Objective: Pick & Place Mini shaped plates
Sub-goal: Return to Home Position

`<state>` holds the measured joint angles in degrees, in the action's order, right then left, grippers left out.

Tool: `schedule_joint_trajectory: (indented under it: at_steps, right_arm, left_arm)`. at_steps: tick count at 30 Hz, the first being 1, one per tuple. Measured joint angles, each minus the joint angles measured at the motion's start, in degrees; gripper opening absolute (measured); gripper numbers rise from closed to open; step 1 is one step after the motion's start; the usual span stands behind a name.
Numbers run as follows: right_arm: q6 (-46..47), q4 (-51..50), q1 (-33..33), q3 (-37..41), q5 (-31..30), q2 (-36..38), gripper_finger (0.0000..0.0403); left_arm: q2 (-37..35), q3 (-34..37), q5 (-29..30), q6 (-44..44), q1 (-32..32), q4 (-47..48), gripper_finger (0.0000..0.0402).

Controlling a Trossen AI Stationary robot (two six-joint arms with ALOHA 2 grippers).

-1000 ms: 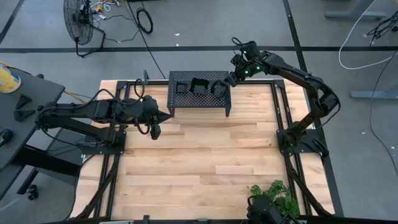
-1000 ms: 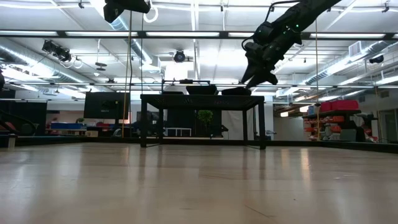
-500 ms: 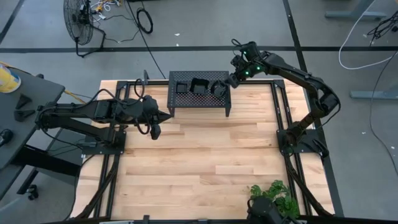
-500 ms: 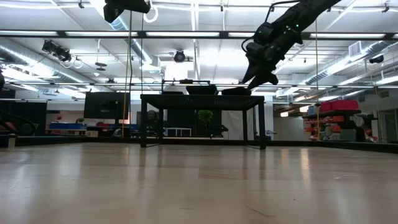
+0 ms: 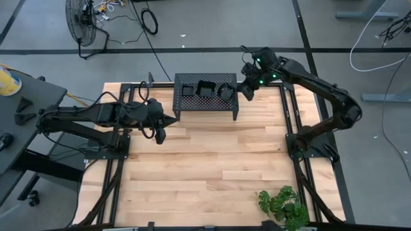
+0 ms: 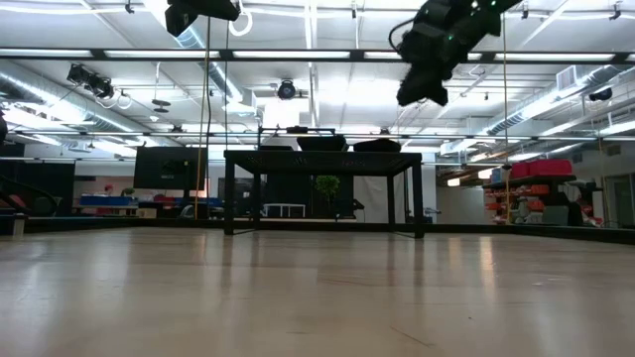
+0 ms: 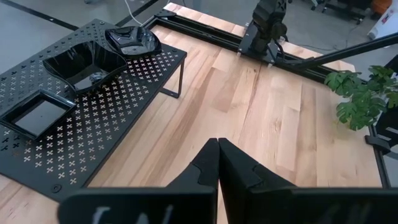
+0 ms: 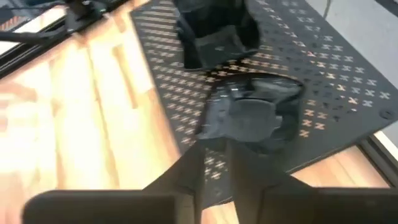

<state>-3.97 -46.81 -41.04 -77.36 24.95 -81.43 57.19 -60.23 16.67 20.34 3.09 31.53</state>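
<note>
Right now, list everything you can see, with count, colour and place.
plates: three piles, number per pile unclear, glossy black, in a row on the stand
stand: one, black perforated metal, far edge of the table
table: one, light wood
plant: one, green, near right corner of the table
fan: one, dark, on the floor beyond the table's left
left gripper: one, dark, shut, over the table before the stand's left end
right gripper: one, dark, slightly open, raised off the stand's right end

Glossy black mini shaped plates [image 5: 206, 87] sit in a row on the perforated stand [image 5: 205, 104]: square plate [image 7: 38, 114], wavy-edged plate [image 7: 84, 62], leaf-shaped plate [image 7: 132, 40].
</note>
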Motion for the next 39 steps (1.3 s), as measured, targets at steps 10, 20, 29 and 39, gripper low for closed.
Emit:
schedule_joint_trajectory:
  at_steps: [10, 20, 29, 39]
  right_arm:
    - [-2.63, -0.44, 4.8, 4.54, -1.66, 10.52, 0.0006]
    - [6.55, 12.81, 10.73, 22.9, -2.32, 27.59, 0.0002]
    - [6.77, 12.29, 15.89, 25.75, -7.61, 34.7, 0.0001]
    - [6.52, 13.98, 16.53, 25.77, -7.91, 34.51, 0.0024]
  left_arm:
    - [-3.2, -0.09, -0.04, -1.39, 0.66, -1.16, 0.0003]
    - [-13.21, -0.09, -0.07, -5.6, 0.66, -1.1, 0.0003]
    - [-18.51, -0.07, -1.43, -6.68, 0.61, 3.43, 0.0003]
    - [-18.97, -0.07, 1.48, -3.71, 0.61, 4.02, 0.003]
